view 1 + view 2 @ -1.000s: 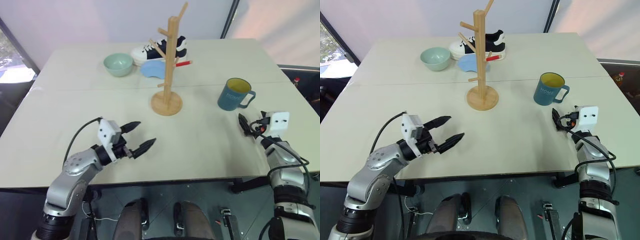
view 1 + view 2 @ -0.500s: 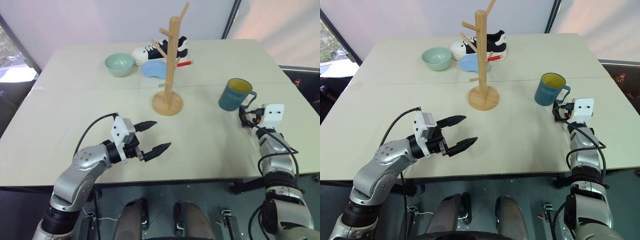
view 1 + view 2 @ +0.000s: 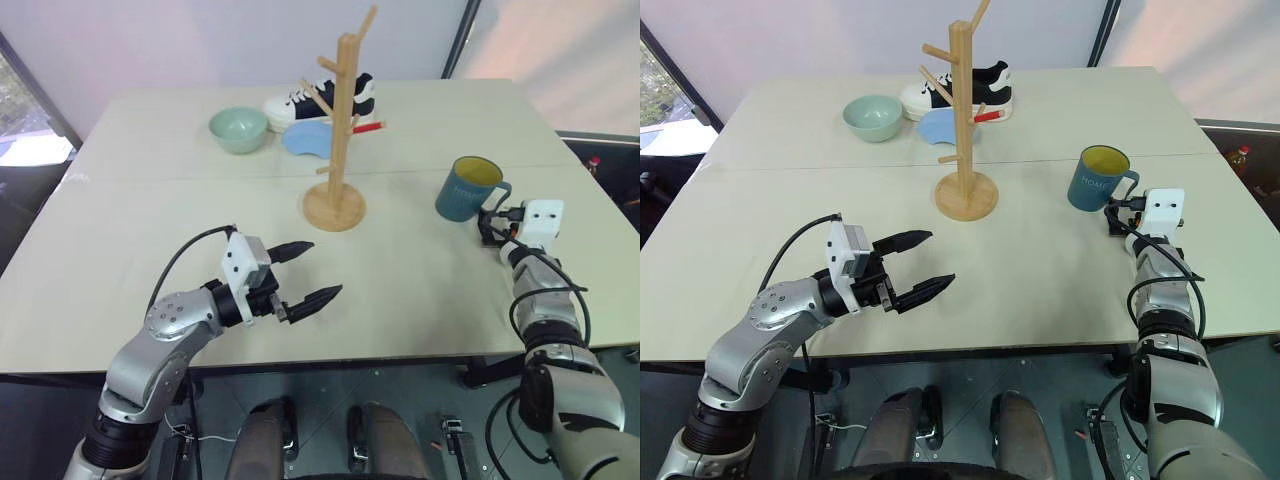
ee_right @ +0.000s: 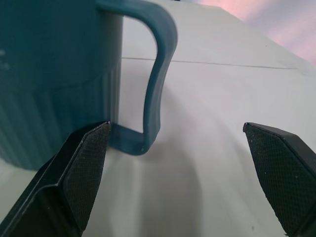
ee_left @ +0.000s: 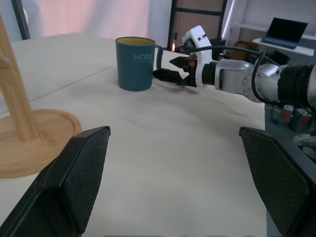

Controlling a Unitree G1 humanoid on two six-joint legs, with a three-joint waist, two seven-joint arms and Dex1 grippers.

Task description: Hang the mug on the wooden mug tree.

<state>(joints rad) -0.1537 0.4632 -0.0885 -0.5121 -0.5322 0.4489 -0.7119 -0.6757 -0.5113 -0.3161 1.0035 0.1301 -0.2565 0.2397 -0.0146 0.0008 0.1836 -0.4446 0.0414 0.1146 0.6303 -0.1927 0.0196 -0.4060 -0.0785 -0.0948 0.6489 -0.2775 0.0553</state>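
The mug (image 3: 468, 188) stands upright on the bench (image 3: 150, 215), to the right of the wooden mug tree (image 3: 338, 140) and well apart from it, with its loop handle turned away from the tree. The right end effector (image 5: 174, 69) is positioned level just beside that handle, fingers spread wide and gripping nothing; in the right wrist view the handle lies between the two fingers (image 4: 81, 177), nearer one of them. The left end effector (image 3: 300, 272) is held open and empty above the bench, on the near side of the mug tree and well apart from the mug.

The step in hand is judged to be the approach for grasping. For a sound grip, the handle should be centred between the fingers before closure, so that the mug is not pushed sideways or tipped. Closure should be made on the handle's upright section, leaving the loop free for a peg. The bowl (image 3: 238, 129) and shoe (image 3: 315, 100) beyond the mug tree are not involved.
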